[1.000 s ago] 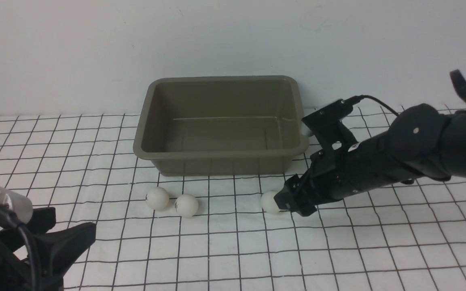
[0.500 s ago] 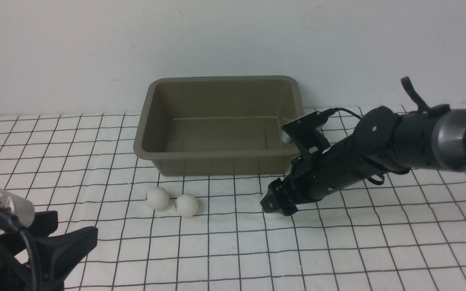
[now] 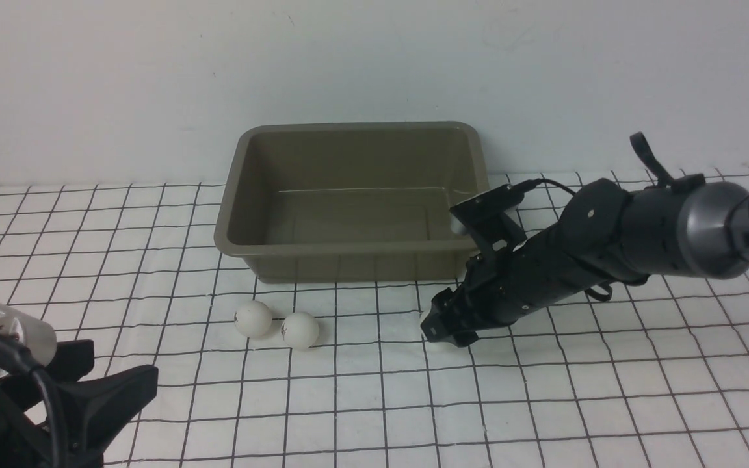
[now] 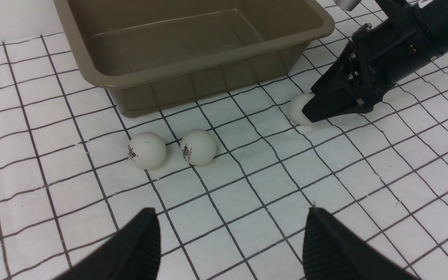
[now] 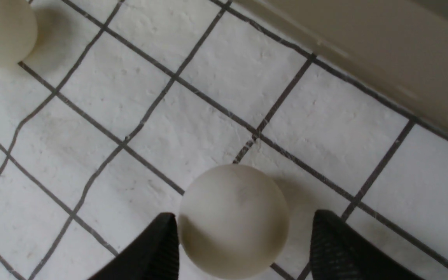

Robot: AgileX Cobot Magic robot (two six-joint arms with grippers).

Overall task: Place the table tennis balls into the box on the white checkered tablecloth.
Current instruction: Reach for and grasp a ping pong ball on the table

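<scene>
The olive-brown box [image 3: 348,247] stands empty on the white checkered tablecloth [image 3: 543,403]. Two table tennis balls [image 3: 253,318] [image 3: 300,329] lie side by side in front of it, also in the left wrist view [image 4: 146,150] [image 4: 198,147]. The third ball [image 5: 233,219] lies on the cloth between the fingers of my right gripper [image 5: 243,213], which is open with a gap on one side. In the front view my right gripper [image 3: 443,328] hides most of that ball; the left wrist view shows it [image 4: 300,109]. My left gripper [image 4: 230,210] is open and empty, high over the table at the front left [image 3: 121,383].
The box's near wall [image 5: 383,66] is close behind the third ball. A white wall rises right behind the box. My right arm [image 3: 641,240] stretches across the cloth from the right, past the box's right end.
My right gripper has slid left over the third ball, which now sits between its fingers and is mostly hidden in the front view. In the last half second it has barely moved. The left arm is still.
</scene>
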